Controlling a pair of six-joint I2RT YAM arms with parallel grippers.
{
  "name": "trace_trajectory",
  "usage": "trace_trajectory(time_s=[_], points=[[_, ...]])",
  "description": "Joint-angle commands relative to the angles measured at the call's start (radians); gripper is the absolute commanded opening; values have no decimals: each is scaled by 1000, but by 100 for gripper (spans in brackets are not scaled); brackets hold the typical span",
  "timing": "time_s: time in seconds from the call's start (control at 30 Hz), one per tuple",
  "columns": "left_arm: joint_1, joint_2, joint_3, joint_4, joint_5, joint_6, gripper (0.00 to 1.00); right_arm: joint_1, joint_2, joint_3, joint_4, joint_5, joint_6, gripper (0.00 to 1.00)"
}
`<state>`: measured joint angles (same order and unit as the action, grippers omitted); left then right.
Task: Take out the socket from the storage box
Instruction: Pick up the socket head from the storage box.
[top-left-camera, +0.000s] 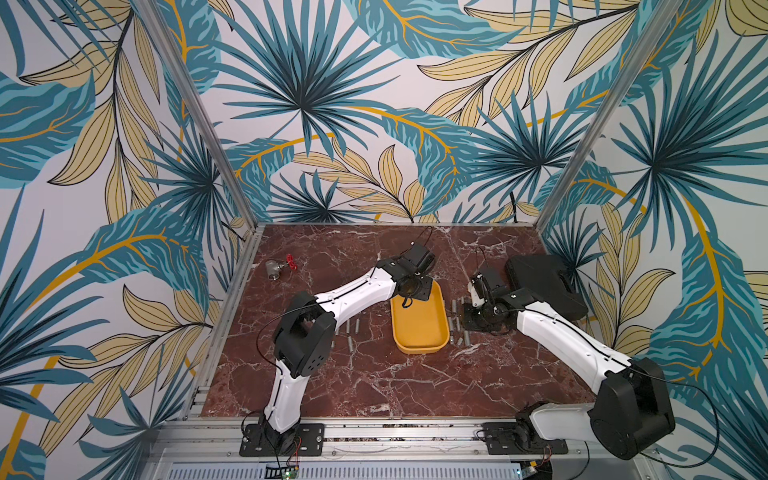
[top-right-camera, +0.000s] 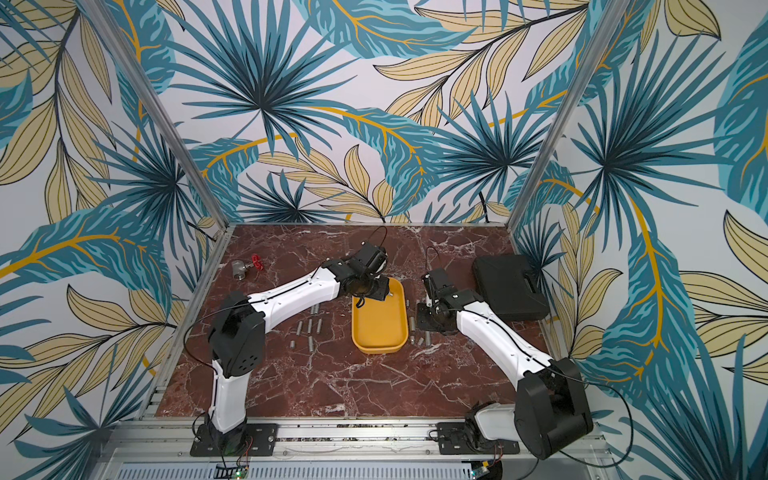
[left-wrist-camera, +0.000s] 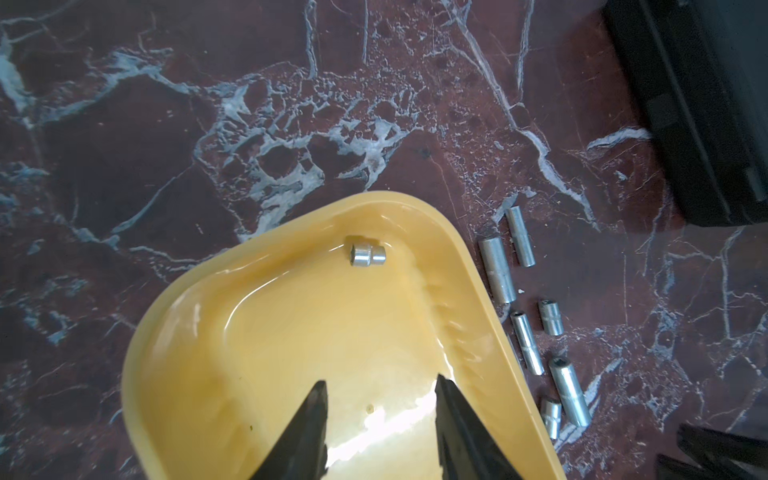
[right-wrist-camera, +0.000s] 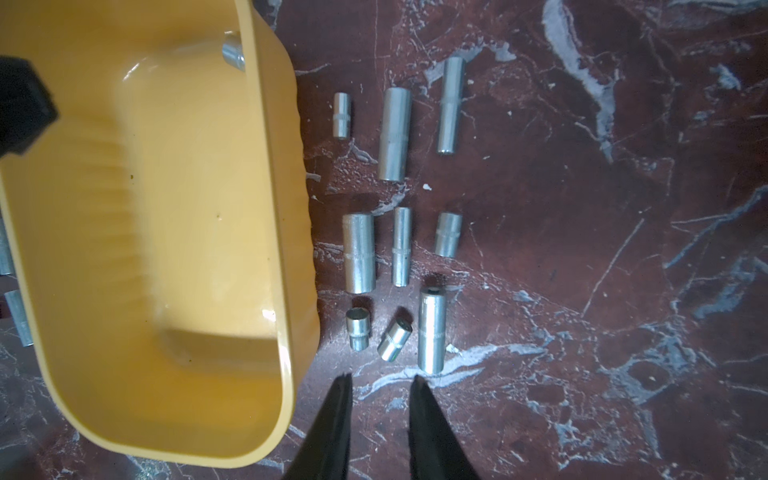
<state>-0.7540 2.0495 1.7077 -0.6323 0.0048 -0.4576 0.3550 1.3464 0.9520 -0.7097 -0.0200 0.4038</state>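
Left wrist view: one short socket (left-wrist-camera: 368, 255) lies inside the box (left-wrist-camera: 291, 332), near a rounded corner — the left claw (left-wrist-camera: 380, 379) hangs over the box, jaws moderately wide, empty. Right claw (right-wrist-camera: 381, 377) — narrow, empty — hovers over the surface (right-wrist-camera: 582, 249) beside loose sockets (right-wrist-camera: 399, 245). In both top views the box sits just below frame centre.

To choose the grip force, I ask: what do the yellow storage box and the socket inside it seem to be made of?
The storage box looks like glossy moulded plastic: even yellow colour, rounded corners, bright reflections. The socket is probably plated steel: silvery and shiny, though the exact metal cannot be told.
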Motion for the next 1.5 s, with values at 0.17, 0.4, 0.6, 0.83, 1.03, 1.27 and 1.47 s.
trace_trajectory(time_s=[0.17, 0.4, 0.6, 0.83, 1.03, 1.27, 1.47], points=[[2, 140, 156, -37, 25, 63, 46, -10, -19, -15, -22, -11, -4, 26], [2, 239, 250, -69, -14, 123, 46, -13, -11, -15, -20, -18, -8, 26], [3, 286, 274, -41, -44, 143, 46, -16, -3, -16, -16, -18, -8, 27], [3, 323, 294, -17, -55, 157, 46, -21, -4, -31, -5, -18, -2, 26], [5, 362, 315, -14, -55, 162, 46, -24, -3, -40, 0, -20, -3, 26], [5, 383, 319, -16, -55, 160, 37, -28, -4, -48, 3, -21, -3, 26], [5, 379, 316, -46, -55, 157, 25, -30, -9, -55, 5, -24, -2, 26]])
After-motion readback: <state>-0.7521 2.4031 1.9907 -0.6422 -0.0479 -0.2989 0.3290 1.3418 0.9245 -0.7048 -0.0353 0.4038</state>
